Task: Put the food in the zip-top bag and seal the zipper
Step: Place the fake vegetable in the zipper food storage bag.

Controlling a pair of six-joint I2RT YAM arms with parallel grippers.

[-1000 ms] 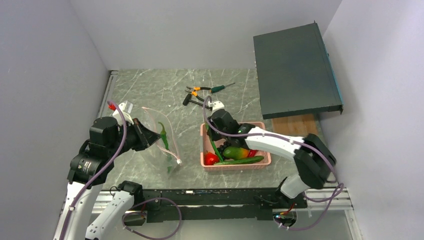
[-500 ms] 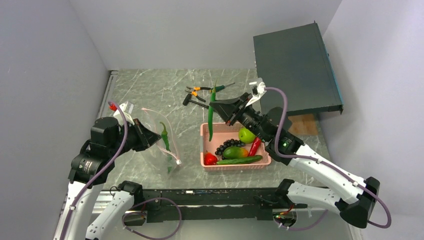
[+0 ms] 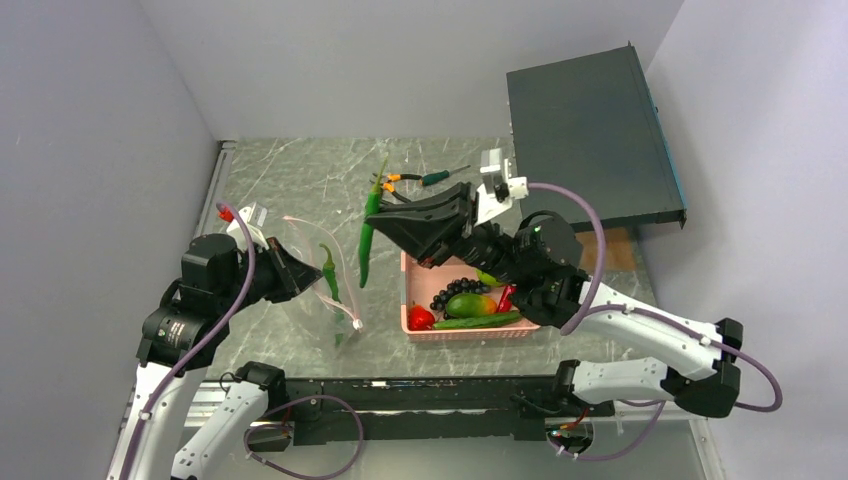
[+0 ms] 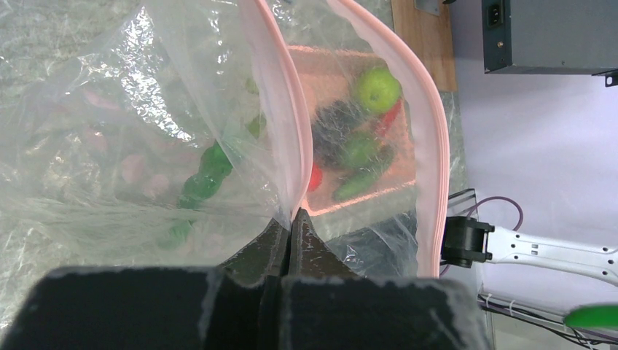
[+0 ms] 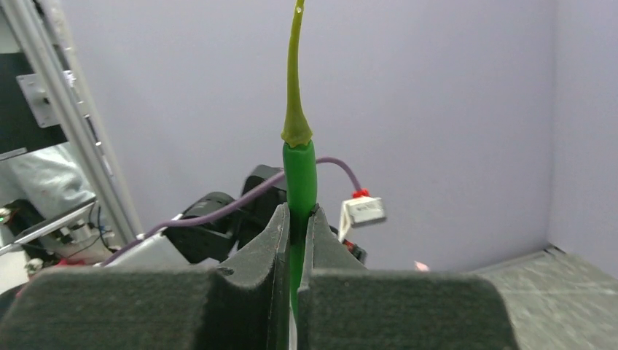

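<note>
Surface: a grey-green veined table with plain pale walls on three sides.
Zip-top bag: clear and crumpled, on the left part of the table, mouth held up and gaping toward the middle.
Zipper: the pale pink strip; the left wrist view shows its two lips spread apart, the near one running down into the jaws and the far one curving away on the right.
Pepper in the bag: one curved green pepper lies inside, seen through the plastic.
Left gripper: jaws pressed together on the near lip of the zipper, holding the mouth up.
Held green pepper: long and slim, hanging upright in the air between bag and basket, stem up, just right of the bag's mouth and apart from it.
Right gripper: fingers clamped on the held green pepper just below its stem cap.
Pink basket: right of the bag, partly under the right arm.
In the basket: dark grape bunch, green-orange mango, a long green vegetable along the near wall, small red fruit, red chilli; green apple shows through the bag.
Hand tools: a small cluster at the far middle of the table.
Dark box: flat, at the far right.
</note>
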